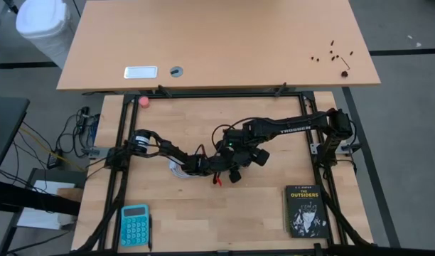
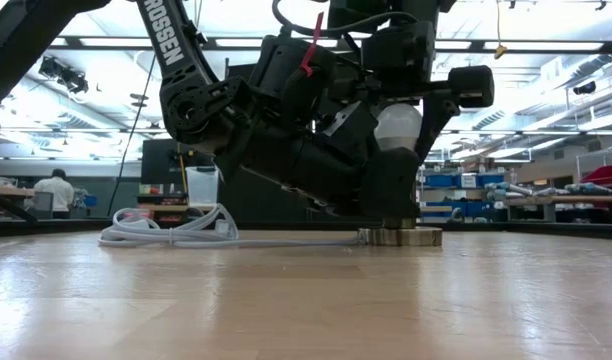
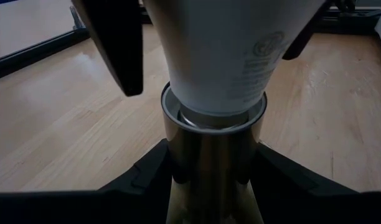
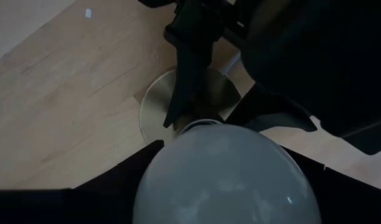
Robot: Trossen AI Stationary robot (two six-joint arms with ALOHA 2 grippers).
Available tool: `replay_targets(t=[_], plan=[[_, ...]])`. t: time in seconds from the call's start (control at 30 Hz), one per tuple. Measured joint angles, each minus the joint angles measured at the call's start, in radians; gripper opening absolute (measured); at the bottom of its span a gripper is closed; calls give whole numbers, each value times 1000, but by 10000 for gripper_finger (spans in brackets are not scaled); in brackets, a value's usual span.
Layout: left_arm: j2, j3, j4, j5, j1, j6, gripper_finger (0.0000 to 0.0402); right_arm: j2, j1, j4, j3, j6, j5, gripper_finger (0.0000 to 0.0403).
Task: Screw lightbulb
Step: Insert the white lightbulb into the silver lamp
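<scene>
Pale wood grain fills the tabletop (image 2: 286, 300) nearest the low camera, bare up to a round metal socket base (image 2: 400, 237) that sits flat on it. A white cord (image 2: 171, 232) runs from the base across the surface and lies in loose coils.

The lightbulb (image 2: 398, 126) stands upright above the base, its narrow end down in the metal socket collar (image 3: 214, 118) and its frosted globe on top. In the left wrist view the bulb's printed neck enters the collar, and the left gripper (image 3: 215, 177) comes in low, its two dark fingers (image 3: 150, 171) pressed against either side of the socket stem; its jaws are closed on the socket.

The right gripper (image 4: 221, 165) comes down from above with the globe between its fingers (image 4: 119, 180). Whether those jaws press on the glass or stand just off it cannot be told.

From overhead, both arms meet near the middle of the tabletop, the left gripper (image 1: 203, 165) and right gripper (image 1: 237, 165) close together.

A teal calculator (image 1: 134, 225) lies at the near left corner and a black book (image 1: 305, 210) at the near right. A small pink ball (image 1: 143, 102) rests by the far edge, and a second wooden table (image 1: 217, 43) stands beyond the frame.
</scene>
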Motion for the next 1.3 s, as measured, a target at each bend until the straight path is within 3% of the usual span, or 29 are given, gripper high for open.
replay_targets(t=[1.3], plan=[[0, 0, 1, 7, 0, 1, 184, 1, 1, 3, 0, 40, -2, 260]])
